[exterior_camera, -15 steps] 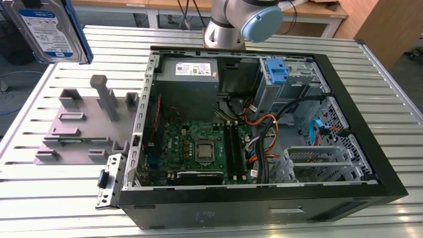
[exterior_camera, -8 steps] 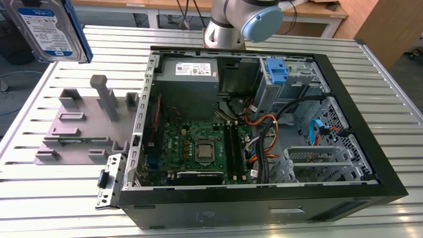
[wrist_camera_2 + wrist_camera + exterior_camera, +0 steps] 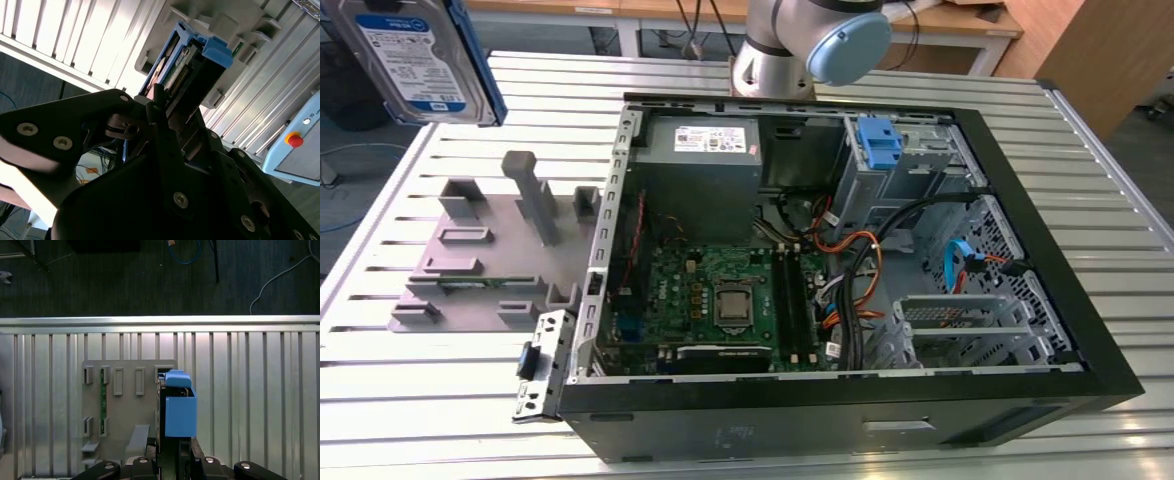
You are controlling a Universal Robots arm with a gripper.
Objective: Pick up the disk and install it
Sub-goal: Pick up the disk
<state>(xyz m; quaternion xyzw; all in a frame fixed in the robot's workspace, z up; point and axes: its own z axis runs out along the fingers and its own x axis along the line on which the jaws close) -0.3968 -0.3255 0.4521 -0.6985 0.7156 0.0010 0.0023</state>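
Note:
The disk (image 3: pixel 414 55), a silver drive with a white-and-blue label in a blue carrier bracket, hangs in the air at the upper corner of the exterior view's left, above the slatted table. In the first wrist view the disk (image 3: pixel 178 407) stands on edge over the grey fixture plate (image 3: pixel 120 410), and my gripper (image 3: pixel 172 446) is shut on its lower end. The second wrist view shows the disk (image 3: pixel 192 62) clamped between the black fingers (image 3: pixel 159 107). The open computer case (image 3: pixel 1101 330) lies to the exterior view's right of it.
The grey slotted fixture (image 3: pixel 487 250) sits on the table beside the case. Inside the case are a motherboard (image 3: pixel 720 300), a grey power-supply box (image 3: pixel 707 140), loose cables (image 3: pixel 854 260) and a drive bay with a lone blue bracket (image 3: pixel 881 145). A pendant with a red button (image 3: pixel 295 140) lies nearby.

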